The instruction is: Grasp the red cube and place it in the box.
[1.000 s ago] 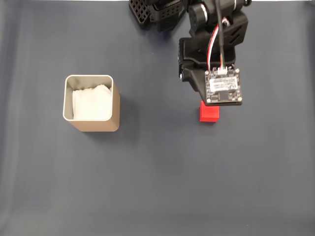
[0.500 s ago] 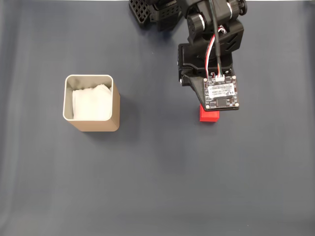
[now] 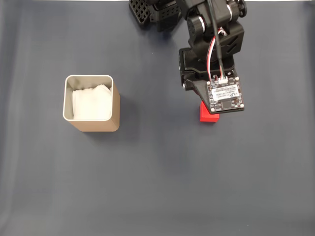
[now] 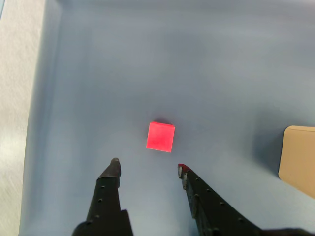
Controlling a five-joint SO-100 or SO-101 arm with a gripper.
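Note:
The red cube [image 4: 160, 136] lies on the dark blue cloth, a short way ahead of my open gripper [image 4: 148, 166] in the wrist view; nothing is between the black fingers [image 4: 112, 173]. In the fixed view the cube [image 3: 206, 114] is partly covered by the arm's wrist and its circuit board [image 3: 225, 96], so the fingertips are hidden there. The box [image 3: 91, 103], tan with a silvery rim and white lining, stands upright well to the left of the cube. A tan side of the box [image 4: 298, 157] shows at the right edge of the wrist view.
The arm's black base [image 3: 157, 12] sits at the top centre of the fixed view. The blue cloth [image 3: 157, 187] covers the table. In the wrist view its edge and a pale surface [image 4: 17, 98] run down the left side.
The wrist with the circuit board has dipped and tilted slightly over the cube, covering more of it. Cube and box have not moved.

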